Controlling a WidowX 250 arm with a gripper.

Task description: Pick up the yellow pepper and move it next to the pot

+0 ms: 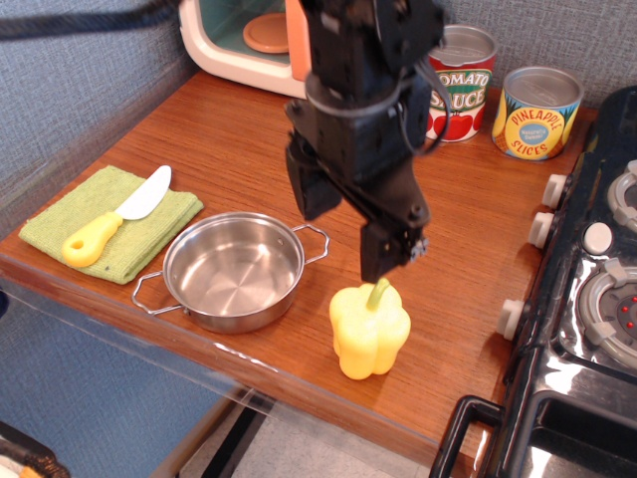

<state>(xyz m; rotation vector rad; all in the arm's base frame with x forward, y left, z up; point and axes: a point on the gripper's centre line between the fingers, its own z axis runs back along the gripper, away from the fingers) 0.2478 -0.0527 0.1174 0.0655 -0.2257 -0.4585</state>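
Note:
The yellow pepper (pixel 368 332) stands upright on the wooden table, just right of the pot (pixel 235 271) and apart from it. The pot is a shallow shiny steel pan with two wire loop handles and nothing inside. My black gripper (pixel 350 234) hangs open and empty above the pepper, a little up and to the left of it. One finger (pixel 388 249) ends just over the pepper's stem; the other finger (pixel 309 189) is over the pot's right handle.
A green cloth (pixel 111 221) with a yellow-handled toy knife (pixel 107 226) lies at the left. A tomato can (pixel 460 85) and a pineapple can (pixel 537 112) stand at the back. A toy stove (pixel 587 299) fills the right side. A toy microwave (pixel 249 40) is at the back left.

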